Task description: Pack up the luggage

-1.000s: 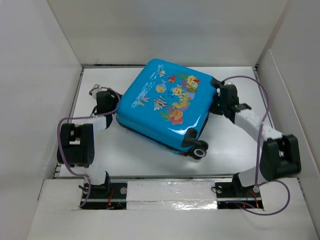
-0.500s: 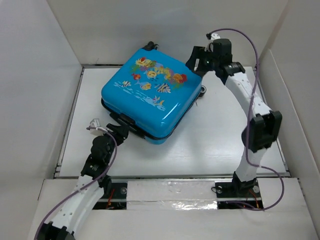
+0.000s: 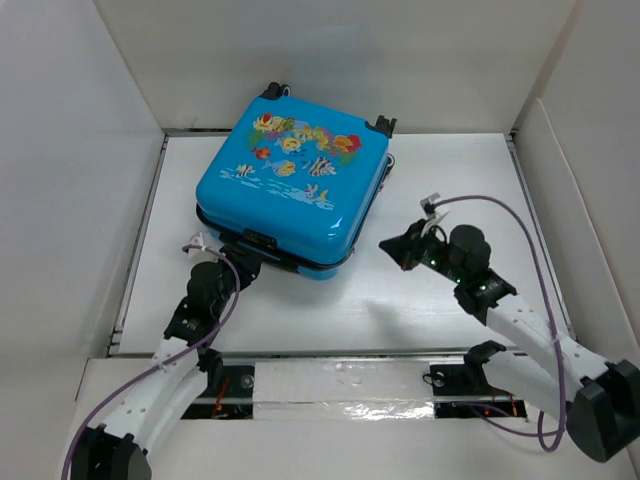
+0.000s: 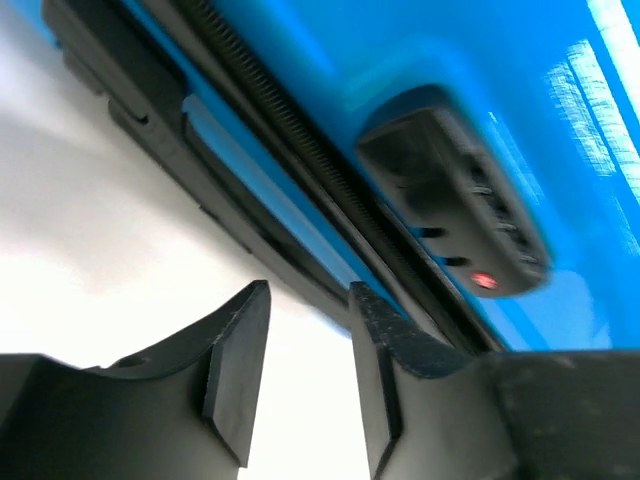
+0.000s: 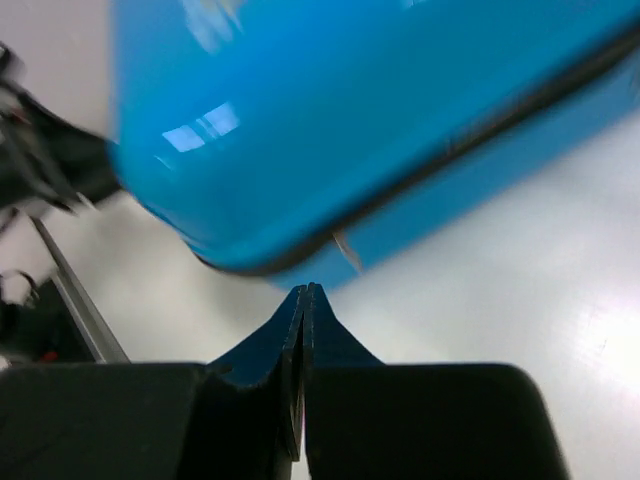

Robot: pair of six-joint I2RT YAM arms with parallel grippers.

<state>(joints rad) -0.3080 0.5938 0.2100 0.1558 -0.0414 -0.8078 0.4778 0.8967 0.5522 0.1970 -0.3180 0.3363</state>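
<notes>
The luggage (image 3: 295, 190) is a bright-blue hard-shell suitcase with a fish print. It lies closed and flat at the back middle of the table, wheels toward the back wall. My left gripper (image 3: 243, 265) is open and empty at its near left edge, by the black lock (image 4: 455, 210) and zipper seam (image 4: 300, 150). My right gripper (image 3: 392, 247) is shut and empty. It points at the suitcase's near right corner (image 5: 270, 250), a short gap away. A small metal zip tab (image 5: 347, 250) hangs at that corner.
White walls enclose the white table (image 3: 430, 310) on the left, back and right. A taped rail (image 3: 340, 385) runs along the near edge between the arm bases. Purple cables loop off both arms.
The suitcase has turned and slid further back. My right arm swung from behind the suitcase down to its near right side. My left gripper moved up to the near left edge.
</notes>
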